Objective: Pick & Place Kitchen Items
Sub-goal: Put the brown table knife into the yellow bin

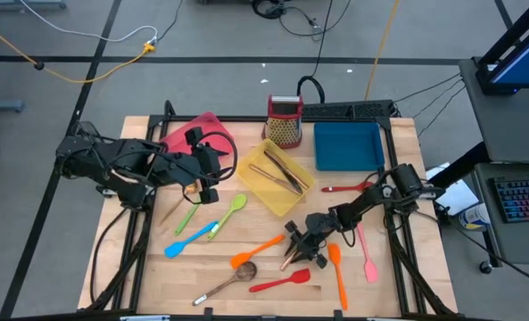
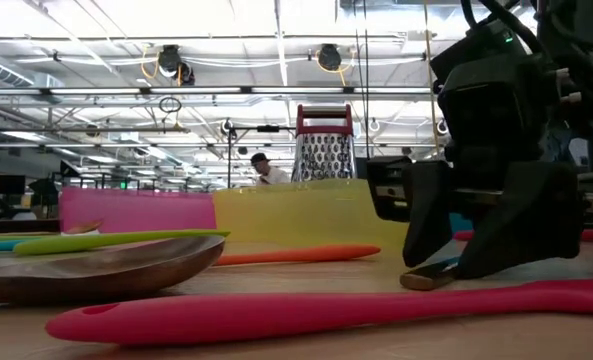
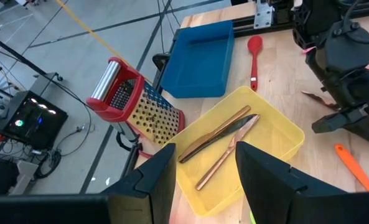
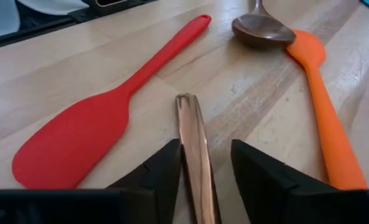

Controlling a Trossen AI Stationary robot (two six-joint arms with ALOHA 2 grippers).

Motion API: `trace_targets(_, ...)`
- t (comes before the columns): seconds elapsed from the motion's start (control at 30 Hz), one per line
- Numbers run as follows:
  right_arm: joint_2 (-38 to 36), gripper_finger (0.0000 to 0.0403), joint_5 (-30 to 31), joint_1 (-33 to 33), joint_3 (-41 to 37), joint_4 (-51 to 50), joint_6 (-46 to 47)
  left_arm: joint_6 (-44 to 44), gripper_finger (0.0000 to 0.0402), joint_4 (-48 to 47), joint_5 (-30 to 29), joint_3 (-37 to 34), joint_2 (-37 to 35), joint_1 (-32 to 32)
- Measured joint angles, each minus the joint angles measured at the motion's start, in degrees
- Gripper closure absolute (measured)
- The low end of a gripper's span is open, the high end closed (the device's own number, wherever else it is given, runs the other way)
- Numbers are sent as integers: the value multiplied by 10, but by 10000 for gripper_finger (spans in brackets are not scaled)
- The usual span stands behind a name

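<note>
- Right end effector (image 4: pixel 203 171) low on the desk (image 1: pixel 246 294), fingers closing on a copper-coloured utensil (image 4: pixel 193 143).
- Left end effector (image 3: pixel 203 171) spread, empty, above the yellow tray (image 3: pixel 284 134).

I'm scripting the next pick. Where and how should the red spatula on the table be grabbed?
Grip the red spatula on its slim handle, probably near mid-length, coming straight down with the fingers across it. It lies flat, and the handle is narrow while the blade is broad. The wooden spoon lies near the handle's tip, so stay clear of that end.
</note>
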Motion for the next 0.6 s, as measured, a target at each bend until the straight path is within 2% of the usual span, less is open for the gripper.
trace_targets(0.17, 28, 315, -31, -12, 0, 23, 1, 0, 229, 0, -4, 0, 0, 0)
trace_targets(0.37, 36, 356, -33, -25, 0, 28, 9, 1, 229, 0, -12, 0, 0, 2)
trace_targets(0.6, 40, 359, -32, -30, -1, 77, 48, 6, 229, 0, -12, 0, 0, 2)
